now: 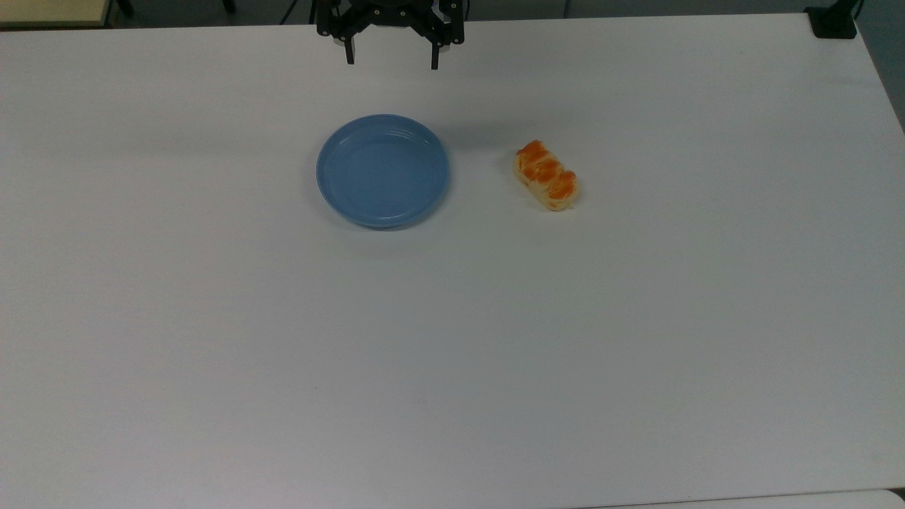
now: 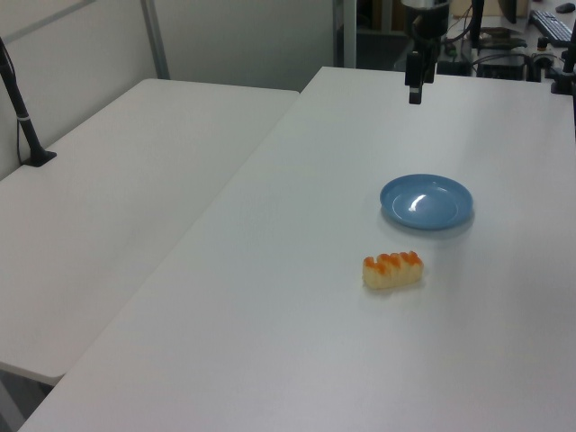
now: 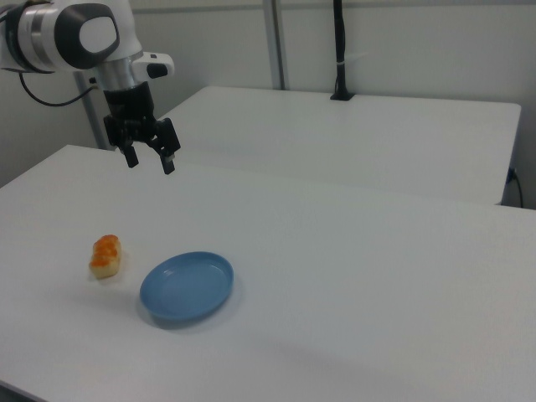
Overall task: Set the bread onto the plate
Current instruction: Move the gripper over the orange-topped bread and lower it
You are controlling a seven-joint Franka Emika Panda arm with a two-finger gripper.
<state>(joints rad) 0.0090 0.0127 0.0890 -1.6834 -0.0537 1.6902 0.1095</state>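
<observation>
On my top view I see a smooth, matte white table (image 1: 212,318) carrying two things. The plate (image 1: 382,171) is round, shallow and blue, with a raised rim, faint concentric rings and a slight sheen. The bread (image 1: 546,175) is a small oblong bun, pale yellow along its sides, with three glossy orange-brown lumps on top. It lies flat on the table to the top view's right of the plate, near it but apart, set on a slant. My gripper (image 1: 391,60) hangs above the table's far edge, beyond the plate. Its two dark fingers (image 1: 349,55) point down and stand wide apart. They hold nothing and touch nothing.
</observation>
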